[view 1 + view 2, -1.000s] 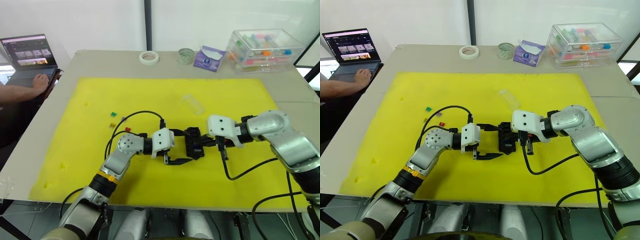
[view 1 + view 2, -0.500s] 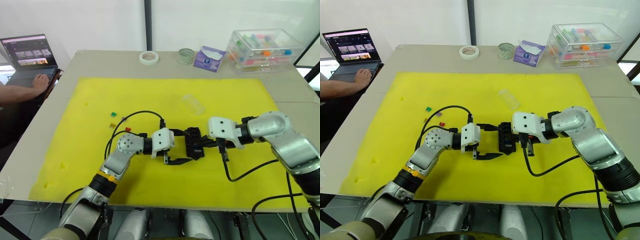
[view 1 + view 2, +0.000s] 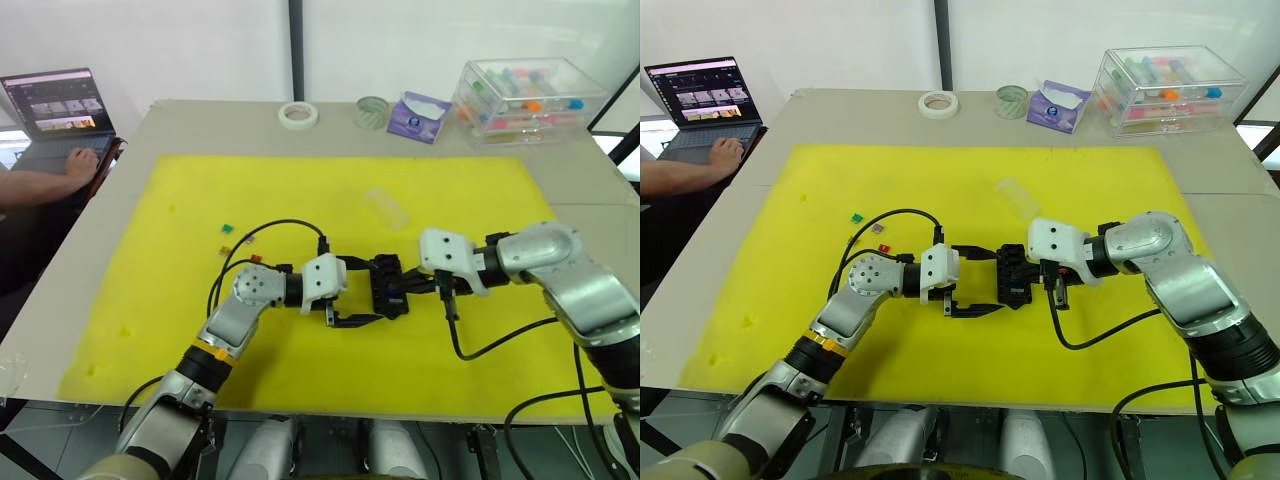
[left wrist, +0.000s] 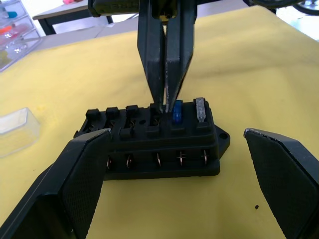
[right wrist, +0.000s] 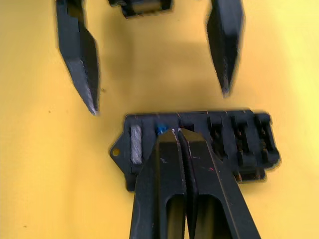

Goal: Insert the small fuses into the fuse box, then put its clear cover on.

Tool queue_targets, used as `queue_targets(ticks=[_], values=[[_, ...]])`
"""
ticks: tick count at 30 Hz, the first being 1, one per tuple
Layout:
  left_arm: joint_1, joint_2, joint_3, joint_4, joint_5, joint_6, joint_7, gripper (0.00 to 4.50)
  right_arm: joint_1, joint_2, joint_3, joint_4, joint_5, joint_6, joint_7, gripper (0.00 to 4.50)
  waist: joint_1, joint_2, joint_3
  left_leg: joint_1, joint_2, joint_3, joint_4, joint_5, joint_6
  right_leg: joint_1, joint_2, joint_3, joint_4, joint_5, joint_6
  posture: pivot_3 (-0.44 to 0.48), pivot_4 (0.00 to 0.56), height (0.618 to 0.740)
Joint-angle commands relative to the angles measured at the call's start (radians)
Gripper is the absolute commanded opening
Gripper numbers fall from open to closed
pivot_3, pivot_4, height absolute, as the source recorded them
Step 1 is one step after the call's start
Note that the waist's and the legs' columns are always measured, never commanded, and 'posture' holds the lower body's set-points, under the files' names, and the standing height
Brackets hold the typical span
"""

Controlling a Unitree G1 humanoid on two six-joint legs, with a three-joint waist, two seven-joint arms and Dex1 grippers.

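Note:
The black fuse box [image 3: 388, 286] lies on the yellow mat [image 3: 330, 190], with a blue fuse [image 4: 176, 112] and a grey fuse [image 4: 200, 108] seated at one end of its top row. My right gripper [image 5: 178, 132] is shut, its tips pressed onto the slot beside the blue fuse. My left gripper [image 3: 990, 281] is open, one finger on each side of the box without touching it. Green [image 3: 227, 228], pinkish [image 3: 246, 238], orange [image 3: 225, 250] and red [image 3: 255, 258] fuses lie loose on the mat to the left. The clear cover [image 3: 386, 208] rests behind the box.
At the table's back edge stand a large clear storage case [image 3: 528, 98], a purple tissue packet [image 3: 420, 116], a glass jar [image 3: 372, 112] and a tape roll [image 3: 298, 115]. A laptop [image 3: 55, 105] and a person's forearm [image 3: 45, 183] are at the far left.

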Motion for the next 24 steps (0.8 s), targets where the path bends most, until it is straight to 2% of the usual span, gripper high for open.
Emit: queue_targets(ticks=[1,7,12,14,15,21,23,24], values=[[0.017,0.027,0.038,-0.088,-0.058,0.030,-0.023,4.50,-0.011,0.017,-0.091,-0.016,0.075,0.003,0.002,0.05,0.000,0.000,0.000,0.000,0.000,0.000,0.000,0.000,0.000,0.000,0.000,0.000,0.000,0.000,0.000,0.000,0.150,0.740],[0.111,0.183,0.134,-0.254,-0.157,0.101,-0.077,4.50,0.014,0.012,-0.222,-0.014,0.170,0.002,-0.002,0.05,-0.003,0.000,0.000,0.000,0.001,0.000,-0.001,0.000,0.000,-0.001,0.001,0.001,0.000,0.000,0.000,0.000,0.150,0.740],[0.175,0.305,0.212,-0.321,-0.190,0.129,-0.097,4.50,0.050,-0.021,-0.240,0.024,0.119,-0.089,0.004,0.05,0.004,0.001,0.000,0.000,0.000,0.000,0.000,0.000,0.000,0.000,0.000,0.001,0.000,0.000,0.000,0.000,0.150,0.740],[0.186,0.349,0.272,-0.339,-0.222,0.169,-0.087,4.50,0.053,-0.024,-0.267,0.037,0.130,-0.096,-0.009,0.46,0.002,0.001,0.000,0.000,0.000,0.000,0.000,0.000,0.000,0.000,-0.001,0.001,0.000,0.000,0.000,0.000,0.150,0.740],[0.192,0.396,0.340,-0.339,-0.250,0.208,-0.080,4.50,0.058,-0.029,-0.296,0.043,0.139,-0.100,-0.017,0.66,-0.001,0.000,0.000,0.000,0.000,0.000,0.000,0.000,0.000,0.000,-0.001,0.001,0.000,0.000,0.000,0.000,0.150,0.740],[0.215,0.592,0.604,-0.219,-0.349,0.348,-0.079,4.50,0.133,-0.018,-0.442,0.011,0.217,-0.093,-0.049,2.72,-0.008,0.001,0.001,0.000,0.002,0.000,-0.002,0.000,0.000,-0.002,0.002,0.002,0.000,0.000,0.000,0.000,0.150,0.740],[0.225,0.629,0.645,-0.177,-0.351,0.357,-0.095,4.50,0.160,-0.018,-0.476,0.011,0.232,-0.089,-0.061,3.44,-0.006,0.002,0.001,0.000,0.001,0.000,-0.002,0.000,0.000,-0.001,0.001,0.001,0.000,0.000,0.000,0.000,0.150,0.740],[0.228,0.641,0.655,-0.157,-0.343,0.349,-0.102,4.50,0.172,-0.018,-0.488,0.012,0.237,-0.086,-0.069,3.65,-0.004,0.002,0.001,0.000,0.001,0.000,-0.002,0.000,0.000,-0.001,0.001,0.001,0.000,0.000,0.000,0.000,0.150,0.740]])
